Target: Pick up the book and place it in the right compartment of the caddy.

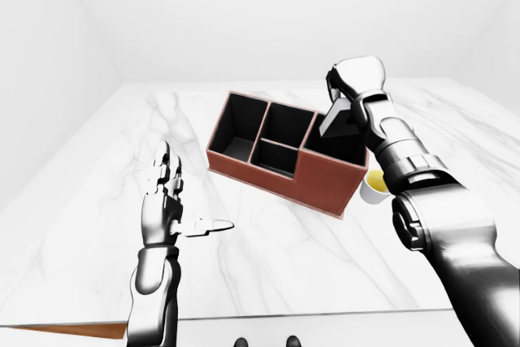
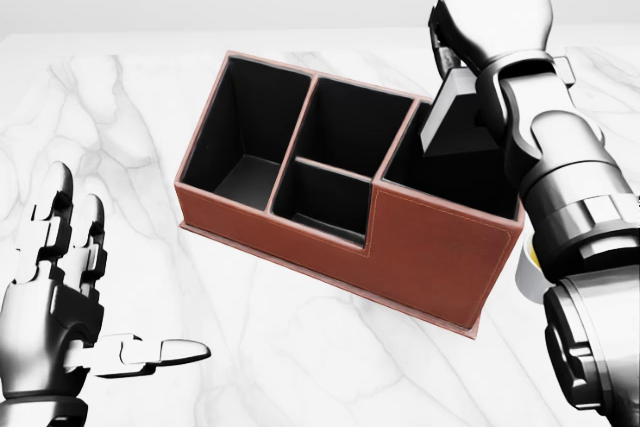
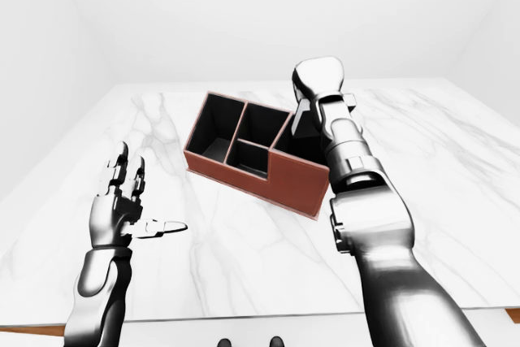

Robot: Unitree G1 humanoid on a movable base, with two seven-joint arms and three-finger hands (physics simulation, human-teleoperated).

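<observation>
Above the right compartment of the rectangular brown leather-look caddy, the right hand pinches a flat grey book, tilted, lower edge inside the compartment. Left hand hovers with fingers spread over the veined marble tabletop.
</observation>
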